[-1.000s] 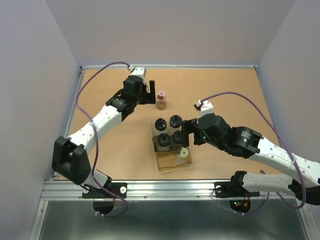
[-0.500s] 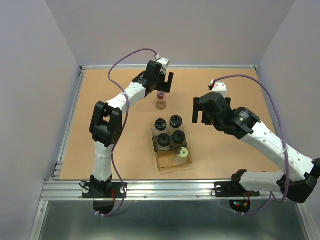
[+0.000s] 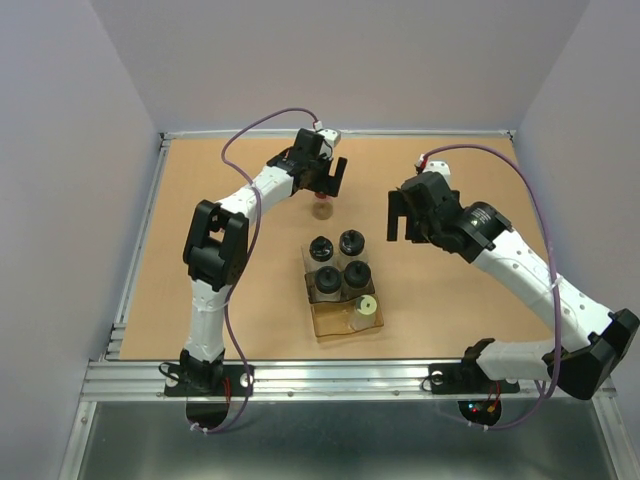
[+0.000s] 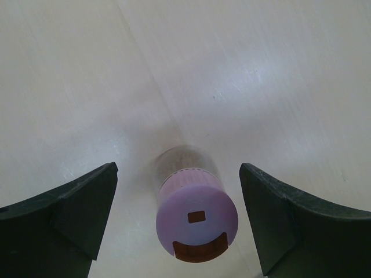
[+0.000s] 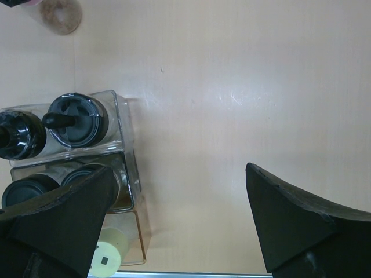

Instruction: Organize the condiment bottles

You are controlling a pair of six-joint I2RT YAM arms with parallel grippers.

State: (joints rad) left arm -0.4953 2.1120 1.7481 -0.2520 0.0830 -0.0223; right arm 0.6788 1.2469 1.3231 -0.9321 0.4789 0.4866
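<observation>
Tabletop [image 3: 251, 298] of brown board carries everything. Brown-tinted tray [image 3: 328, 322] sits mid-table. Right gripper [image 3: 404, 215] hangs off the tray's far-right side, fingers spread and empty. Left gripper [image 3: 322, 180] is poised beyond the tray's far edge, fingers parted on either side of the pink-capped bottle [image 4: 197, 217] and touching nothing. Four black-capped bottles [image 3: 350, 242] fill the tray's far part, and the yellow-green-capped bottle [image 3: 366, 307] stands in its near-right corner. The pink one stands upright outside the tray. Uncapping it seems the step in hand. Next: descend, close on the pink cap, and lift it off.
</observation>
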